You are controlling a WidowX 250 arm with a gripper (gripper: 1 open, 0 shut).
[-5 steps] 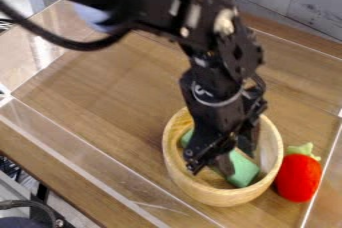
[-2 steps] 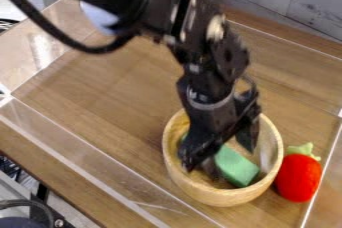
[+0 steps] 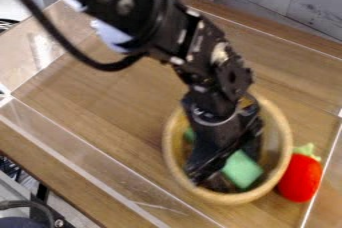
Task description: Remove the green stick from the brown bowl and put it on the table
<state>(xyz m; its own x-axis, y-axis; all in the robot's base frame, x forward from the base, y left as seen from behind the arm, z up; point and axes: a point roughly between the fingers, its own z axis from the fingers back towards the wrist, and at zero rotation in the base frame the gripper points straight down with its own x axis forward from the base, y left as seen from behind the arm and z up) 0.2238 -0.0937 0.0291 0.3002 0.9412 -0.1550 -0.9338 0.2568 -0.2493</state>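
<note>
While the dark gripper (image 3: 223, 154) reaches down into the brown bowl (image 3: 278, 137), you have the green stick (image 3: 242, 170) inside it, its exposed end just beside the fingers, toward the near right of the view; the middle is hidden, but a bit of the other end shows left of the gripper, so you can read its long axis, upper left to lower right. Fingers: spread, one to each side, no pinch seen; contact unclear. Judgement: you need the stick between both tips before closing, clear of the rim
</note>
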